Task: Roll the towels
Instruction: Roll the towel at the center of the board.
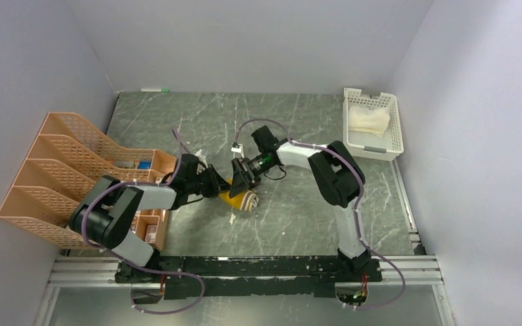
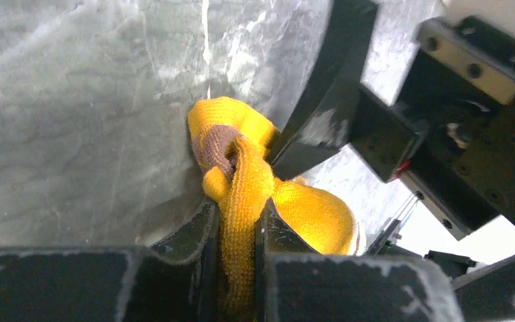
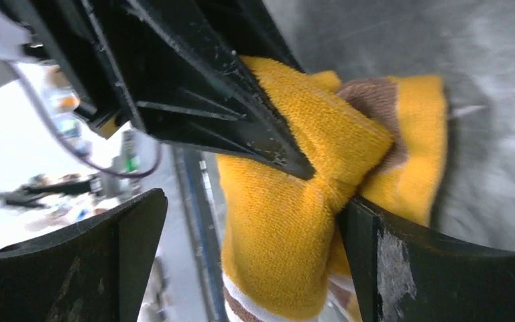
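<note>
The brown and mustard-yellow towel (image 1: 243, 201) lies bunched, partly rolled, on the table's middle. My left gripper (image 1: 219, 189) is shut on a fold of its yellow edge; in the left wrist view the fold (image 2: 241, 181) is pinched between the jaws of that gripper (image 2: 237, 228). My right gripper (image 1: 239, 182) is open and straddles the towel from the other side; in the right wrist view the towel (image 3: 295, 221) sits inside the gripper (image 3: 251, 204), against one finger with a gap to the other. The cream-white towel (image 1: 369, 119) lies in the white basket.
The white slotted basket (image 1: 397, 129) stands at the back right by the wall. The orange mesh file rack (image 1: 61, 163) stands along the left wall, close to my left arm. Both arms meet over the table's middle, fingers nearly touching.
</note>
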`<action>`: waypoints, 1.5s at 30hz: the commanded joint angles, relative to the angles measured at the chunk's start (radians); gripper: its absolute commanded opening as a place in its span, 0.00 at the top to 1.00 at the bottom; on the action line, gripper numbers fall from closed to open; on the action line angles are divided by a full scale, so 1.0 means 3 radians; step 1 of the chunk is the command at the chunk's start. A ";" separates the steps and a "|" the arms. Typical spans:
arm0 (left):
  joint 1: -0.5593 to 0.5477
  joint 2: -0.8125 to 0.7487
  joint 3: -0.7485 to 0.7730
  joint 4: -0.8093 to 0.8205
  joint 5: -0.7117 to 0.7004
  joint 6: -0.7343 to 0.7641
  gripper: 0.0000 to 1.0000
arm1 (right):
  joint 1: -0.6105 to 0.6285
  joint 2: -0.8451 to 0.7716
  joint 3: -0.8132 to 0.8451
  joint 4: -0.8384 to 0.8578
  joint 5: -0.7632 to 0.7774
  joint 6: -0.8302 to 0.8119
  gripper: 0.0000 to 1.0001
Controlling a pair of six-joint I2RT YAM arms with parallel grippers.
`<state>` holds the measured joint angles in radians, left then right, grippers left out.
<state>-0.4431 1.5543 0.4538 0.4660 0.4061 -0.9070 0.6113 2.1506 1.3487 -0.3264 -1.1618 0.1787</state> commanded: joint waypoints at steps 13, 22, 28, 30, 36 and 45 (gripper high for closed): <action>-0.0036 0.0381 0.1245 -0.1822 -0.0336 0.0934 0.93 | 0.1354 -0.2680 -0.1690 0.1195 0.4680 -0.1688 0.00; -0.0021 0.0762 0.1449 -0.1826 -0.0018 0.0928 0.93 | 0.1496 -0.1765 -0.1188 0.0940 0.4692 -0.1507 0.00; 0.0006 0.0923 0.1558 -0.1845 0.0152 0.0909 0.93 | 0.1559 -0.1249 -0.0872 0.0926 0.5054 -0.1232 0.00; 0.0020 0.0960 0.1587 -0.1859 0.0192 0.0913 0.93 | 0.1575 -0.1123 -0.0799 0.0900 0.5158 -0.1163 0.00; 0.0072 0.1049 0.1638 -0.1858 0.0310 0.0909 0.93 | 0.1564 -0.0887 -0.0889 0.1074 0.5522 -0.0876 0.02; 0.0118 0.1077 0.1690 -0.1927 0.0376 0.0954 0.93 | 0.1456 -0.0472 -0.0755 0.0873 0.5686 -0.0494 0.26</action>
<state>-0.4122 1.8389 0.9569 -0.0463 0.5297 -0.6506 1.0676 1.9263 1.1133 -0.0071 0.5091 -0.0380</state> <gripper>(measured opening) 0.242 0.790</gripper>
